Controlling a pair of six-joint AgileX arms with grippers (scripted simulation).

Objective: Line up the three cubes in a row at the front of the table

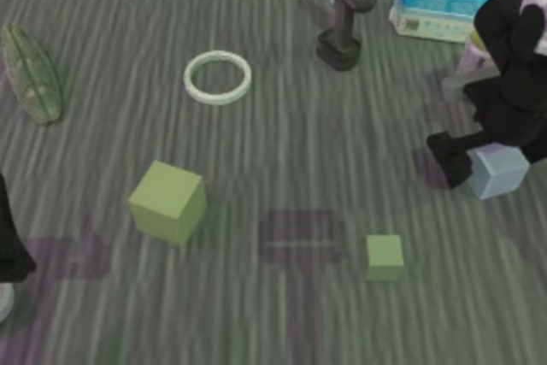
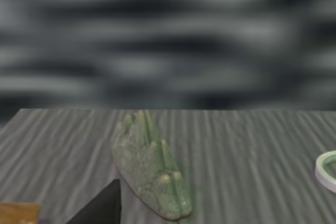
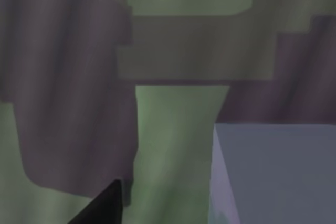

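Note:
The large olive-green cube [image 1: 168, 201] sits left of centre on the table [image 1: 291, 143]. Toward the front, right of centre, is the small darker green cube [image 1: 385, 257]. At the right side stands the pale lavender-blue cube [image 1: 497, 171], and my right gripper [image 1: 483, 164] is down at it, open. One black finger [image 1: 449, 158] stands just left of that cube. In the right wrist view that finger [image 3: 105, 205] is apart from the lavender cube [image 3: 278, 177]; the other finger is hidden. My left gripper [image 1: 10, 254] is parked at the left edge.
A white ring [image 1: 217, 77] lies at the back, left of centre, and a green leaf-shaped object [image 1: 32, 73] at the far left. A dark power tool [image 1: 342, 14] stands at the back. A blue-topped packet [image 1: 440, 2] lies in the back right corner.

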